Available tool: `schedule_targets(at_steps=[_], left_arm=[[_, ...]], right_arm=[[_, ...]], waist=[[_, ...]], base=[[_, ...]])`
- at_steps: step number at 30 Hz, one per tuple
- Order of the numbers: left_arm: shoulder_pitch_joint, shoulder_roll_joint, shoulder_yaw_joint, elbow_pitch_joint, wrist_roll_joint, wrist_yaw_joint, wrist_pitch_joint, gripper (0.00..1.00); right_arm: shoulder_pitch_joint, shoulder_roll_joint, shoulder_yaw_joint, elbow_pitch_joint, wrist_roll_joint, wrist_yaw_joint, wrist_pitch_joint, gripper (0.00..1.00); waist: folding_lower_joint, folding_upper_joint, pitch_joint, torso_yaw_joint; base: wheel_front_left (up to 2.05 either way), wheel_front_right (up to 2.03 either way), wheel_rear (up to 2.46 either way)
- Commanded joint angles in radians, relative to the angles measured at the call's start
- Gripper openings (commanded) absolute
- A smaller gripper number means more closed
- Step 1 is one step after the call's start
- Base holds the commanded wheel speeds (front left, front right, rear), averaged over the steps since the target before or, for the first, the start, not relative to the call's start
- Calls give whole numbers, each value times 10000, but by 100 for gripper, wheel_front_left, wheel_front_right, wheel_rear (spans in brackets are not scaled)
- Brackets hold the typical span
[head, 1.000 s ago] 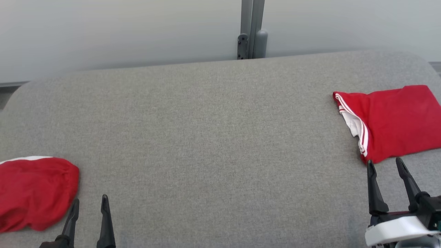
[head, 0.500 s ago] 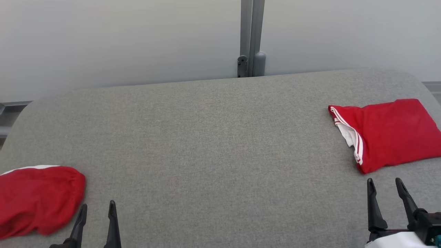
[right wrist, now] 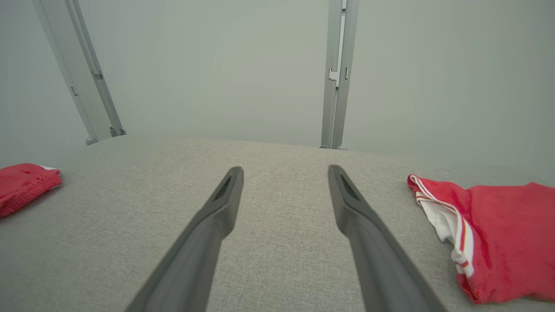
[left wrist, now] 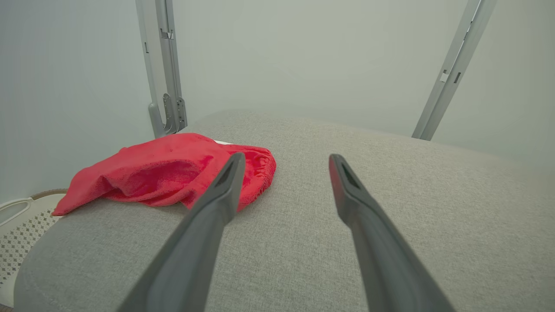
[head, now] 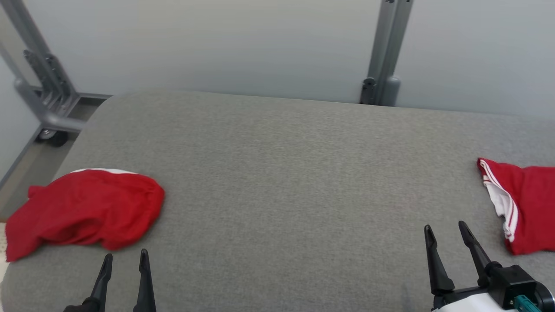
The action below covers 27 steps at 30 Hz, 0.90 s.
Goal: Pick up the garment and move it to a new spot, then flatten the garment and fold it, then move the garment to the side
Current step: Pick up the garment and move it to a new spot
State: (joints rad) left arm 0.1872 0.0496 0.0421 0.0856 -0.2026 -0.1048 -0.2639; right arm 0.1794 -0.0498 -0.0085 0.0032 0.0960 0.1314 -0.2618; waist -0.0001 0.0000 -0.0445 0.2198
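Observation:
A crumpled red garment with a white edge lies at the left end of the grey padded table; it is also in the left wrist view and the right wrist view. My left gripper stands open just to its near right, empty and apart from it. A folded red garment with white stripes lies at the right end, seen too in the right wrist view. My right gripper is open and empty, a little to the left of the folded piece.
Grey metal frame posts stand behind the table against a pale wall, with a wheeled frame at the far left. A white perforated basket sits below the table's left end. The table's middle is bare fabric.
The head camera has turned left and tilted, so the whole picture has shifted right: more of the crumpled garment shows and the folded one is cut off. Both grippers stay open.

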Motion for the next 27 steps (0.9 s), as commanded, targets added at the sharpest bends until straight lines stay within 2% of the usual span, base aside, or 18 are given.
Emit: schedule_targets(at_steps=[1,5,10,14,21,27], left_arm=[[135,19,-38,-19,-111,48,-4,100],[102,19,-202,-31,7,-9,-4,100],[-482,14,-359,597,-251,-81,-4,100],[-1923,24,-634,2071,-844,-88,81,100],[-5323,94,-761,5051,-1967,-169,1345,100],[-7099,489,-772,7459,-2586,-265,1786,100]], right_arm=[[34,-13,65,15,55,-14,-43,100],[-73,-14,364,44,110,-14,-43,100],[-219,-18,549,-79,-68,-14,-43,100],[-584,-133,661,-292,-315,-14,-43,100],[-1402,-618,953,-467,-595,-14,-43,100],[-2050,-707,1132,-424,-655,-14,-42,100]], waist=[[1,0,-196,1438],[1,0,-245,1935],[1,0,142,1989],[1,0,1115,1830],[1,0,2927,1362],[1,0,3715,833]], base=[[0,0,0],[0,0,0],[0,0,0],[0,0,0],[0,0,0],[0,0,0]])
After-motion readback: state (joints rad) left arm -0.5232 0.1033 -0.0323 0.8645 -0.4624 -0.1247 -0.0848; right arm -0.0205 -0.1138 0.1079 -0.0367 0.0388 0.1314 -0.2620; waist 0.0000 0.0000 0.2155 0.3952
